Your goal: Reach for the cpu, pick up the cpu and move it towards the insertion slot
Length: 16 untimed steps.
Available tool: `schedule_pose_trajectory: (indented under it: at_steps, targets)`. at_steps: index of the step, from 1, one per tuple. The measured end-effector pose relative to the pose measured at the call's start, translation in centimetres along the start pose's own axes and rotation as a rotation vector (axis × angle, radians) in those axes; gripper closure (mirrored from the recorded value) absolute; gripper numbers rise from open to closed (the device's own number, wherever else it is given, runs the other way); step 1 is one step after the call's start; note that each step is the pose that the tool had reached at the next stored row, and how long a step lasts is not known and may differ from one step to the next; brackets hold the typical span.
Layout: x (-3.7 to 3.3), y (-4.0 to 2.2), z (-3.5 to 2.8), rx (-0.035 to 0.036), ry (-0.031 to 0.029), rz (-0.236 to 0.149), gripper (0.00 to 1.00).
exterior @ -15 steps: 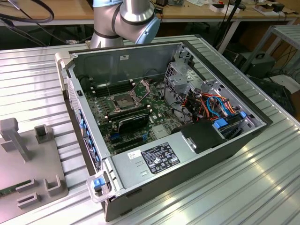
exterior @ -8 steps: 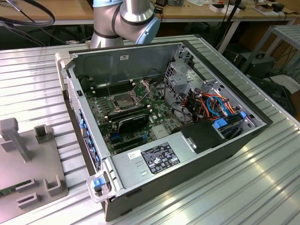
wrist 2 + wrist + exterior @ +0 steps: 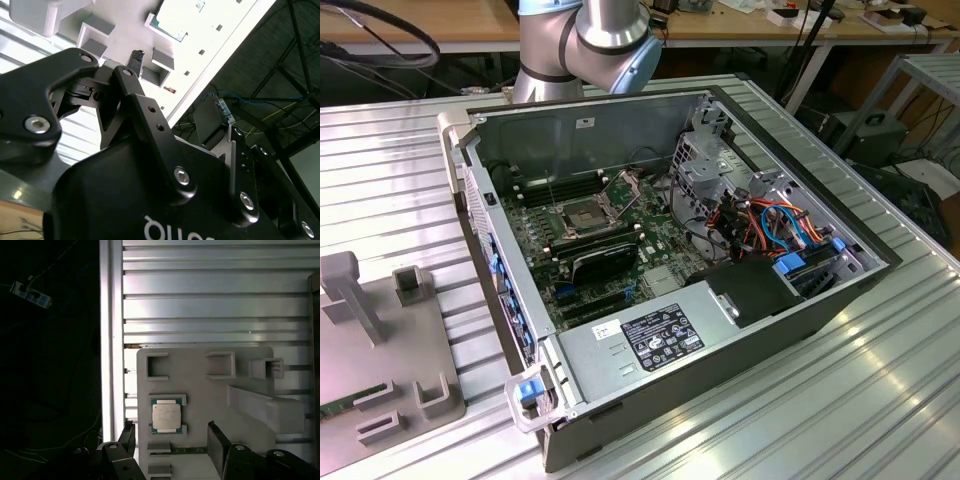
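Observation:
In the first wrist view the cpu (image 3: 166, 416), a small pale silvery square with a green rim, lies flat in a recess of the grey holder plate (image 3: 200, 375). My gripper (image 3: 172, 440) hangs above it, open, and its two black fingers (image 3: 218, 442) stand wider apart than the chip, with nothing between them. The second wrist view shows the cpu (image 3: 171, 26) beyond one black fingertip (image 3: 136, 57). In the exterior view the insertion slot (image 3: 582, 215) sits on the motherboard inside the open computer case (image 3: 650, 345), its thin metal bracket (image 3: 625, 185) hinged up.
The holder plate (image 3: 380, 340) with raised grey blocks lies on the ribbed metal table (image 3: 840, 400) at the exterior view's left of the case. A black card (image 3: 605, 258), drive cage (image 3: 705, 165) and coloured cables (image 3: 775, 225) crowd the case. The arm (image 3: 590, 35) rises behind it.

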State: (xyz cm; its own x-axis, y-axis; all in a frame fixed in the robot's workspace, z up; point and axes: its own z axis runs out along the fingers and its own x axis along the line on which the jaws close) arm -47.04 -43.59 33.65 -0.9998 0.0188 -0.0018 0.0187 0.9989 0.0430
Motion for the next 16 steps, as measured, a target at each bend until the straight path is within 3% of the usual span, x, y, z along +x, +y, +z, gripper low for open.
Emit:
schedule_pose_trajectory:
  at_steps: [2, 7, 16]
  targets:
    - [0.00, -0.02, 0.22, 0.0000, 0.0001, -0.001, 0.31]
    - [0.00, -0.08, 1.50, 0.0010, -0.0001, -0.001, 0.31]
    - [0.00, -0.40, 2.77, 0.0011, 0.0001, -0.001, 0.31]
